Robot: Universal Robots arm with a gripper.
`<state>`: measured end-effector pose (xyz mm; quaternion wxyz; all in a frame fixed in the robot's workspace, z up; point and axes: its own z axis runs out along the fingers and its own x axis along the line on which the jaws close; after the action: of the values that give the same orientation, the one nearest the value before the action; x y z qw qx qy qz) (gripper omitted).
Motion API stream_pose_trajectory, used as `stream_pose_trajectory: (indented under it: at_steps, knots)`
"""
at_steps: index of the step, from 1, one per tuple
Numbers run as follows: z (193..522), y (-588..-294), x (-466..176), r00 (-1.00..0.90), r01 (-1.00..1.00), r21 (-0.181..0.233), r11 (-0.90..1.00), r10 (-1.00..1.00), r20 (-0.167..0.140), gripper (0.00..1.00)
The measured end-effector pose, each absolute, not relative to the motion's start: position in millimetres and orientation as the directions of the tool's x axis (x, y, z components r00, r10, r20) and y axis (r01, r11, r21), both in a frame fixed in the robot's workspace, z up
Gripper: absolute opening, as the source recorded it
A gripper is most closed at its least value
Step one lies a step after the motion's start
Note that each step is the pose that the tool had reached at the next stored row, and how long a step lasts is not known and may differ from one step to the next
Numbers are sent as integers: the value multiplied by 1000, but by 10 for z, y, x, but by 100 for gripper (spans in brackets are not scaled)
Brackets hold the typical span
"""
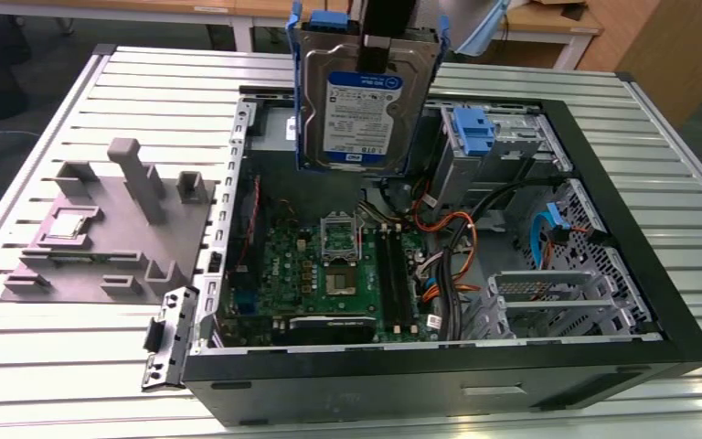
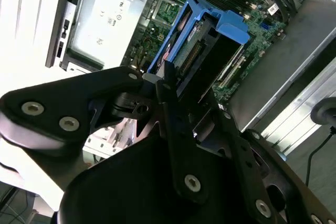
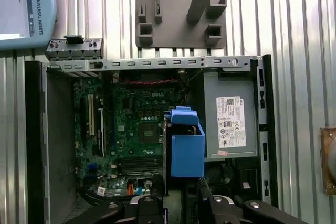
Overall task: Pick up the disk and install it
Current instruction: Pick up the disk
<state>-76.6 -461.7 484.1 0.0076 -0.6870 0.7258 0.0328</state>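
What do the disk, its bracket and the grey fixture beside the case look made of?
The disk looks metal: dull silver-grey cast body, glossy printed label. The bracket seems moulded plastic: uniform blue, smooth, slightly shiny. The fixture is probably plastic, perhaps 3D-printed: matte grey, blocky, no gleam.

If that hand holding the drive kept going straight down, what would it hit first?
Probably the green circuit board in the open case: the disk in the hand hangs over it, beside the grey box. Depth is unclear.
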Motion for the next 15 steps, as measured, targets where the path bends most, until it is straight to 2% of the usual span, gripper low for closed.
stream_pose_trajectory:
  at_steps: [15]
  knots:
    - [4841,-4953,-765,-56,-998,37,54,-997,-56,35]
